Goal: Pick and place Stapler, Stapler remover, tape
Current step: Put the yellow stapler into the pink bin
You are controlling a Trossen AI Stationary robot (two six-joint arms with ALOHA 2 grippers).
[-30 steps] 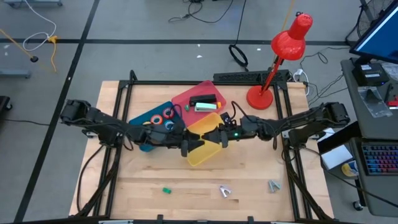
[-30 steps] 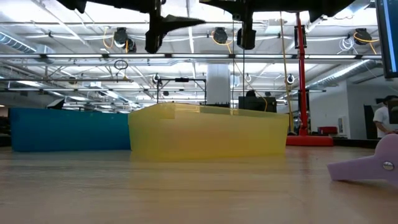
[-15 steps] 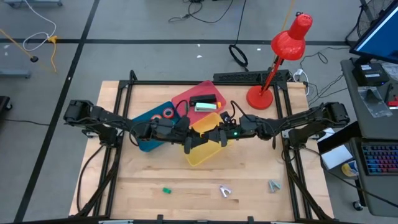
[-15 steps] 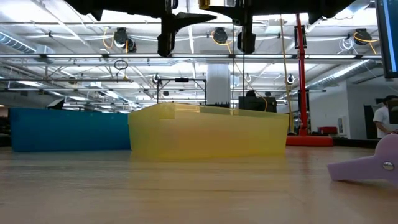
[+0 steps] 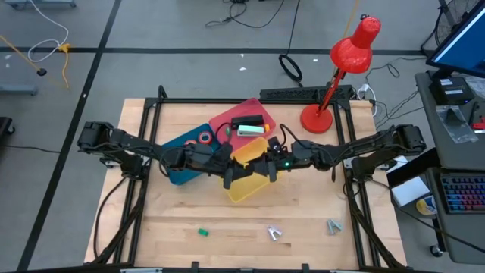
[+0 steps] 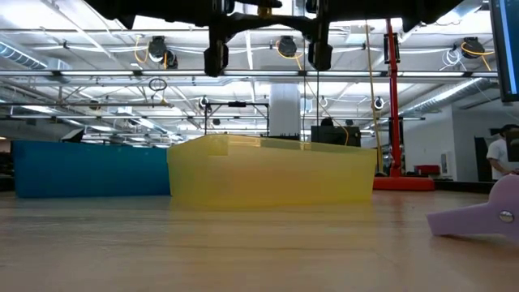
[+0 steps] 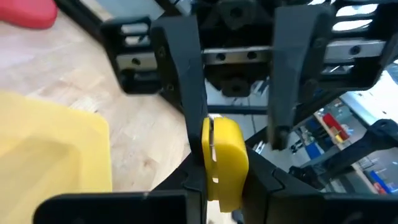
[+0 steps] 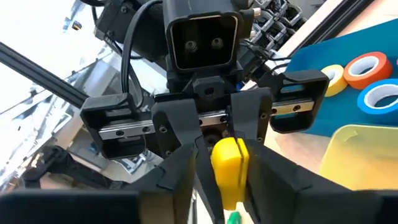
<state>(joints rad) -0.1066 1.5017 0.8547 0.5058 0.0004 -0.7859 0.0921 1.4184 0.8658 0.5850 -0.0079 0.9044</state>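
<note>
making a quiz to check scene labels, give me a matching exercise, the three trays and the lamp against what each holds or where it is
1 blue tray
2 red tray
3 yellow tray
4 red desk lamp

a holds a black stapler
b stands at the table's far right corner
c holds tape rolls
d lies under the left gripper and right gripper

Pairs: 1-c, 2-a, 3-d, 4-b

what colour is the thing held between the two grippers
Yellow; the small block shows best in the right wrist view.
</note>
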